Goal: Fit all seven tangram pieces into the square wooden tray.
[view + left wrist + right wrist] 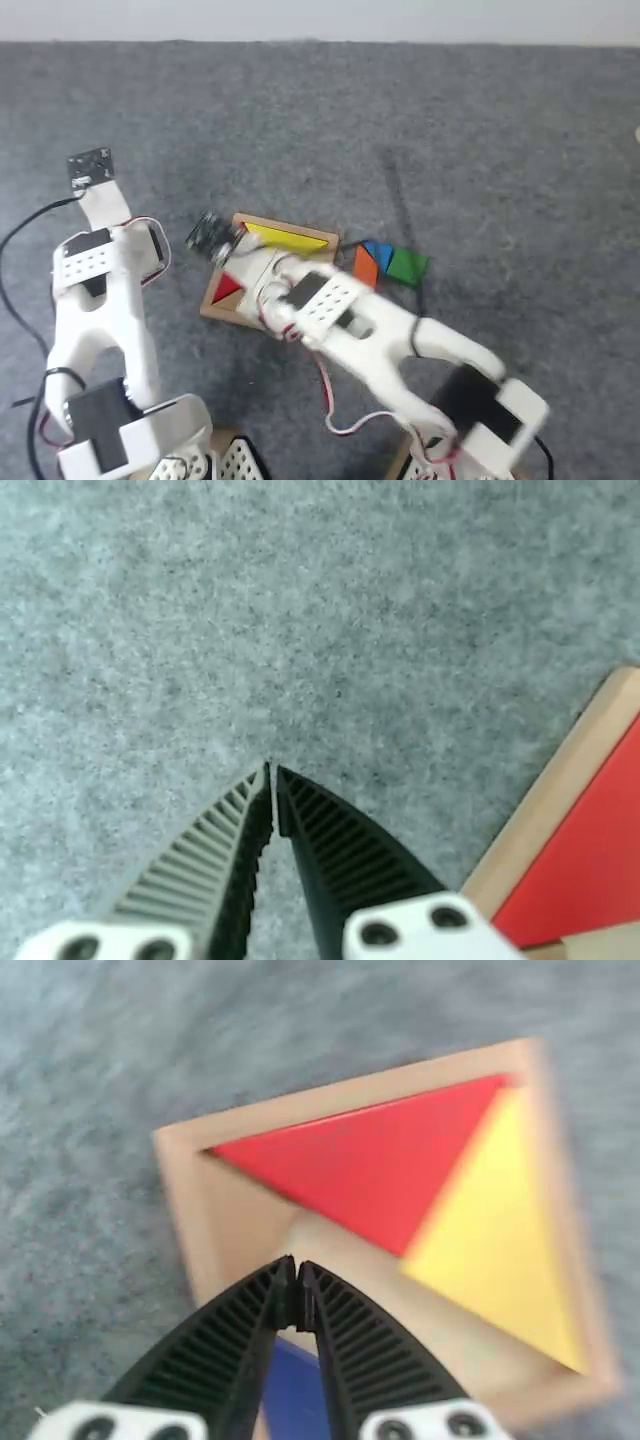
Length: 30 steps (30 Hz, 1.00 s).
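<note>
High view: the tray point(222, 313) lies mid-tabletop point(480, 130), the right arm point(340, 315) hanging over it. A yellow triangle point(285, 238) and a red triangle point(225, 290) sit inside. Orange point(365, 270), blue point(379, 254) and green point(408, 265) pieces lie just beside the tray's right corner. I judge three of seven placed, with most left to do.

Left wrist view: the left tool point(272, 770) is clenched on nothing, above bare tabletop near the tray's rim.

Right wrist view: the right tool point(297, 1262) is clenched above the tray floor. Red and yellow meet flush along one edge, filling about half the tray. A dark blue shape point(290, 1390) shows behind the fingers; it lies in the tray.
</note>
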Motion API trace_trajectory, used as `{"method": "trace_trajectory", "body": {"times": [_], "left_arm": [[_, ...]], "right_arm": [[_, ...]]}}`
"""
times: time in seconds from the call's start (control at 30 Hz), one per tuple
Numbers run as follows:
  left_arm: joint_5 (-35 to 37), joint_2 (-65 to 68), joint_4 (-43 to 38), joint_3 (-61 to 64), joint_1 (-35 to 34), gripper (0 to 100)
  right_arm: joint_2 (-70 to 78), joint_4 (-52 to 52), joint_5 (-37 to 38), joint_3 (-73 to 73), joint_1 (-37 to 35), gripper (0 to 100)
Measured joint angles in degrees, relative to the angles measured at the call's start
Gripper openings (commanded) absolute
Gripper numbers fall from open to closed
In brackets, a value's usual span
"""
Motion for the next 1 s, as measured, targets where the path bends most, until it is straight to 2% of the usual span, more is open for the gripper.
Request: {"method": "trace_trajectory", "body": {"times": [0.23, 0.33, 0.43, 0.7, 1.0], "left_arm": [[0.0, 0.0, -1.1, 0.0, 0.0, 1], [0.0, 0.0, -1.1, 0.0, 0.0, 1], [0.0, 0.0, -1.1, 0.0, 0.0, 1], [0.0, 0.0, -1.1, 0.1, 1.5, 1], [0.0, 0.0, -1.1, 0.1, 1.8, 1]], "right_arm": [[-17.6, 11.6, -0.2, 4.0, 7.9, 1.3], [-20.4, 12.4, -4.0, 9.4, 10.9, 10.2], [-20.5, 12.0, -10.0, 10.5, 12.7, 19.0], [-12.6, 2.5, -14.9, 10.5, 12.1, 15.9], [-3.5, -0.4, -21.9, 7.6, 14.9, 15.9]]}}
